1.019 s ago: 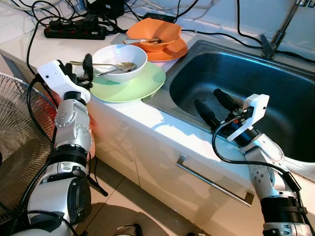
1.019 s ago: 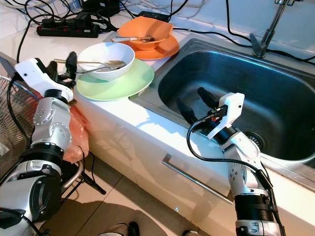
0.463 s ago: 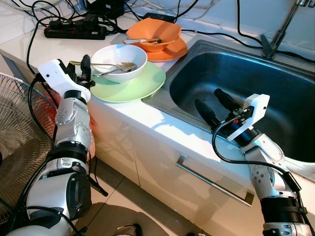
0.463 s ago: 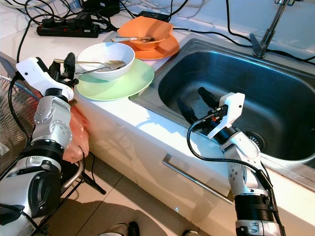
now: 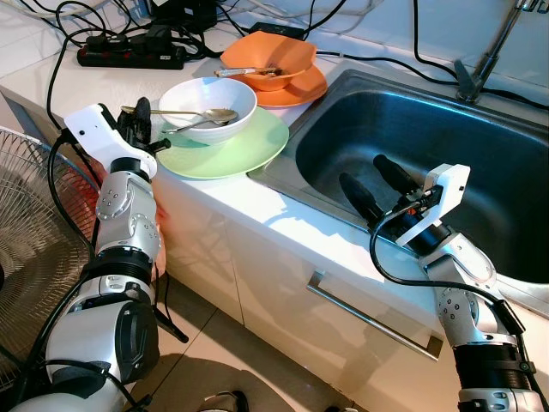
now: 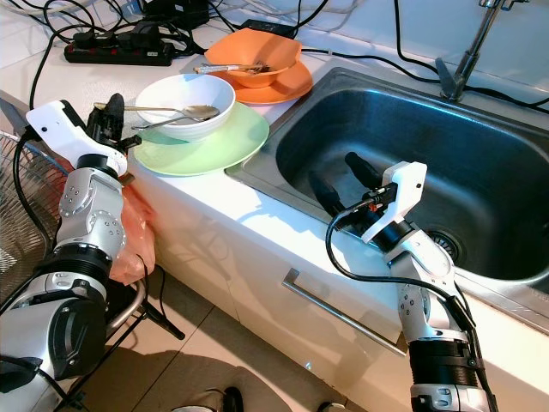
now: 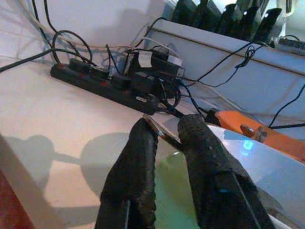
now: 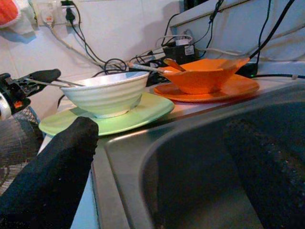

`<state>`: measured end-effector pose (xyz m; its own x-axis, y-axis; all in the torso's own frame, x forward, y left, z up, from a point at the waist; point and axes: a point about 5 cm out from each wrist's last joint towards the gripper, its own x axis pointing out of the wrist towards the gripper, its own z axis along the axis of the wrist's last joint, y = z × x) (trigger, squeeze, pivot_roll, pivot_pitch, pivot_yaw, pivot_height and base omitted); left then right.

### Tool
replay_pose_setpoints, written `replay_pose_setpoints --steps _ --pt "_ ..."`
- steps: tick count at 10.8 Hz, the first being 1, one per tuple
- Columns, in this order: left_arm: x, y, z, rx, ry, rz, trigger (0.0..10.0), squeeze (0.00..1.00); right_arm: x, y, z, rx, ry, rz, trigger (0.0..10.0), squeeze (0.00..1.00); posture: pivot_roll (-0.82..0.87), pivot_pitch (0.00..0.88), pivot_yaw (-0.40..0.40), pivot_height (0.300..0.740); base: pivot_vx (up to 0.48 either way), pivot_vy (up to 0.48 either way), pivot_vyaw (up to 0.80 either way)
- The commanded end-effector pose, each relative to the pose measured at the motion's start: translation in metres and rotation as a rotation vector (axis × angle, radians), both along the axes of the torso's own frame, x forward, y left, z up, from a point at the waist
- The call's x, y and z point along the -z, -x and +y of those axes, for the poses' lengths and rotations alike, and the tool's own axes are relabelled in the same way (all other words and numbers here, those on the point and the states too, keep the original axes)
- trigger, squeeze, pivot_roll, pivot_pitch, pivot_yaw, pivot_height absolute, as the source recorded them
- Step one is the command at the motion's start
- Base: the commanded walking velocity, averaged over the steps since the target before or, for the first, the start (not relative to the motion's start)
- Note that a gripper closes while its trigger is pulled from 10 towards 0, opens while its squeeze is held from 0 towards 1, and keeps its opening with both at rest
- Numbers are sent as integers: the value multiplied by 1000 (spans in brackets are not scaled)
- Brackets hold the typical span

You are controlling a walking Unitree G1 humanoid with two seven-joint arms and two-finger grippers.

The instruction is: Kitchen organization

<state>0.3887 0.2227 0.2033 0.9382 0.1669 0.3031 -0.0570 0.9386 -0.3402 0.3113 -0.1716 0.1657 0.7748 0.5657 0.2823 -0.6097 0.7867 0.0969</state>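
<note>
A white bowl (image 5: 208, 99) sits on a light green plate (image 5: 249, 146) on the counter, left of the sink (image 5: 446, 146). A spoon (image 5: 206, 114) lies across the bowl, its handle sticking out to the left. My left gripper (image 5: 137, 118) is at the end of that handle; in the left wrist view the spoon handle (image 7: 162, 131) is pinched between the two fingers. Behind stands an orange bowl (image 5: 268, 58) with cutlery on an orange plate (image 5: 304, 90). My right gripper (image 5: 360, 170) hangs open over the sink's front part, holding nothing.
A black power strip (image 5: 129, 56) with tangled cables lies at the back of the counter. A faucet (image 5: 480, 60) rises behind the sink. A wire fan guard (image 5: 34, 249) stands at the left beside my left arm. Below the counter is a drawer handle (image 5: 369, 318).
My left gripper has closed its fingers on the spoon handle. The bowl, the spoon and the right arm have stayed put.
</note>
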Motion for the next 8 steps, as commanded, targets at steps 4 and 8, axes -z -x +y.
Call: replay_pose_setpoints --steps 4,8 --pt "-8 -2 0 -9 -20 -22 0 0 6 0 1 1 -3 24 10000 0 7 96 48 740 0 0 0" --pt "-12 -2 -10 25 -34 -59 10000 0 7 0 2 -1 -3 25 10000 0 9 96 48 740 0 0 0"
